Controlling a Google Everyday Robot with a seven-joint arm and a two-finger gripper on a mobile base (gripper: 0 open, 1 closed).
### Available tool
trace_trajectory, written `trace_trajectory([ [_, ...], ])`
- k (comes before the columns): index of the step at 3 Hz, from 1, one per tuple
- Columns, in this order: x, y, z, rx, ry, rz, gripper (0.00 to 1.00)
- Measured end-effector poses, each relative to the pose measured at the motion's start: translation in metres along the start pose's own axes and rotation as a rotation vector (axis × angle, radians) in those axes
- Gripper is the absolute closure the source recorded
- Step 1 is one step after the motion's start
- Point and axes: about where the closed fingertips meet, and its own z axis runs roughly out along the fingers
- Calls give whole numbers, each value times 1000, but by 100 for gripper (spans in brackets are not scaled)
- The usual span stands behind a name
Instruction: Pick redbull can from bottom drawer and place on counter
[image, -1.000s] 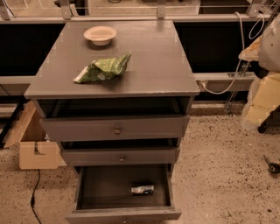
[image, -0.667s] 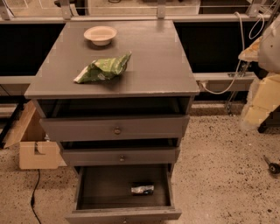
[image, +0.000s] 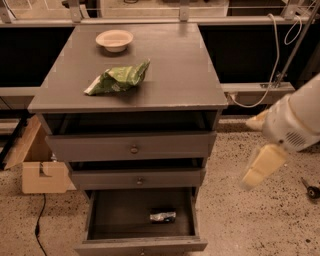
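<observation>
The can (image: 163, 216) lies in the open bottom drawer (image: 120, 210), front right; the gripper (image: 251, 151) hangs beyond the bench's (image: 175, 65) right edge, jaws released, empty

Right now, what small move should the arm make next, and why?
Probably swing the gripper left and down toward the bottom drawer. It hangs right of the cabinet, while the redbull can lies on its side in that open drawer, untouched.

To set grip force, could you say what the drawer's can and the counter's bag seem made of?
The redbull can looks like glossy metal: silver glints, dark patches. The green bag seems crinkled plastic film, creased, faintly shiny. The gripper hangs right of the bottom drawer, higher up.
</observation>
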Motion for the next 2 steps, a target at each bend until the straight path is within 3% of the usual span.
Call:
trace_trajectory([
  [1,21,22,117,-142,-136,133,0],
  [2,21,22,117,-143,-135,132,0],
])
